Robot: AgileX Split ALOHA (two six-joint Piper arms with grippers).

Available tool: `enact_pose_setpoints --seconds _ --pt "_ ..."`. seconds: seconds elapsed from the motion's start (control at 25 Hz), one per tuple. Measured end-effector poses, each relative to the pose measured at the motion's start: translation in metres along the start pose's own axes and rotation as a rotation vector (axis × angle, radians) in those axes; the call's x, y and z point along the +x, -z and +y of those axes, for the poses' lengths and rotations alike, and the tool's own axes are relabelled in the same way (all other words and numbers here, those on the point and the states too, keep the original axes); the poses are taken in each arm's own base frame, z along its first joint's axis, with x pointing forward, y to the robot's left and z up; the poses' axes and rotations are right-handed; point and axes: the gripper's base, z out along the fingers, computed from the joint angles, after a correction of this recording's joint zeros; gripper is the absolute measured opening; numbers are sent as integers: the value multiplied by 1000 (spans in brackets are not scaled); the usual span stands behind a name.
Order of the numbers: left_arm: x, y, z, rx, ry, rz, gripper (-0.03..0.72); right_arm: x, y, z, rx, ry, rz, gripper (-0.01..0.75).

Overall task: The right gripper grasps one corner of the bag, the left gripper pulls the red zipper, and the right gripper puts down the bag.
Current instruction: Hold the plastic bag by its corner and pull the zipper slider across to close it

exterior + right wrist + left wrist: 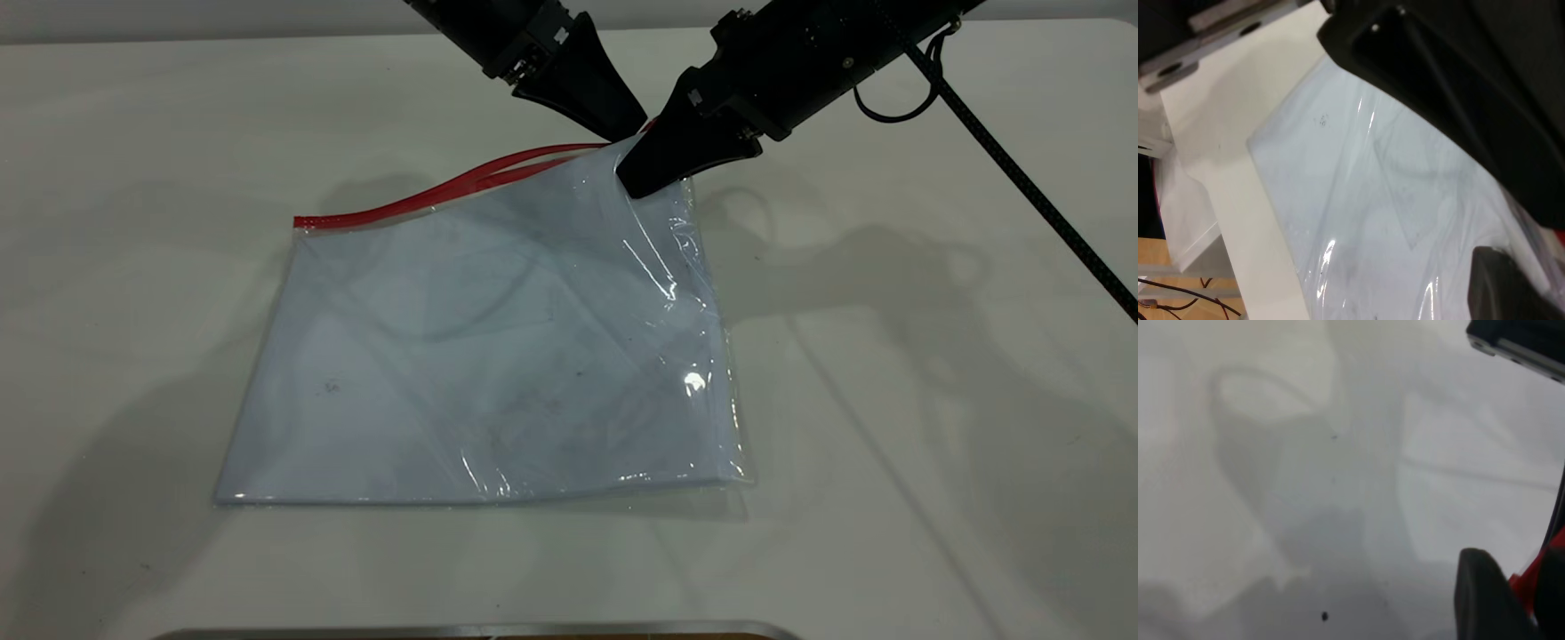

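The bag (480,356), clear with white paper inside, lies on the white table with its far right corner lifted. My right gripper (636,182) is shut on that corner; in the right wrist view (1538,233) the bag's plastic (1358,200) runs in between its jaws. The red zipper (400,206) runs along the far edge, and its two strips stand apart toward the right end. My left gripper (627,132) is at that right end, close beside the right gripper. In the left wrist view the jaws (1521,587) are partly open with the red zipper (1533,575) close by.
A black cable (1022,178) runs from the right arm down the table's right side. A metal edge (480,629) lies along the near side. The right wrist view shows the table's edge (1225,167) beyond the bag.
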Motion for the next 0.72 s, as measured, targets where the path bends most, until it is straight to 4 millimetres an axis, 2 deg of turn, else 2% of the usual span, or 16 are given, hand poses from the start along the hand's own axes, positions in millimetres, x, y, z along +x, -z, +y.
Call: enact_pose_setpoints --seconds 0.12,0.24,0.56,0.72 --pt "1 1 1 0 3 1 346 0 0 0 -4 -4 -4 33" --pt "1 2 1 8 6 -6 383 0 0 0 -5 -3 -5 33" --pt "-11 14 -4 58 -26 -45 390 -1 0 1 -6 -3 -15 33" --pt "-13 23 -1 49 -33 -60 390 -3 1 1 -5 68 -21 33"
